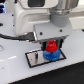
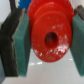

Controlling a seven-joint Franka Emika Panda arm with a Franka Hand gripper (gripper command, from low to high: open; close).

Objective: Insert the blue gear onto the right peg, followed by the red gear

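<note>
One end effector (image 1: 52, 46) grips the red gear (image 2: 50, 31) — directly over the blue gear (image 1: 51, 55).

We saw a pale table (image 1: 15, 70) under everything. On it lay a white rectangular plate (image 1: 34, 58) with a black border, and a dark cable (image 1: 15, 36) hung above.

The arm (image 1: 37, 17) fills the upper half of the exterior frame: bulky, glossy white casings with rounded edges and a grey band near the top centre. A black cable (image 1: 17, 36) runs along its lower left. Beneath hangs a dark gripper (image 1: 51, 45). In the wrist frame, its fingers (image 2: 11, 45) are black, faced with teal-green pads (image 2: 21, 47).
</note>
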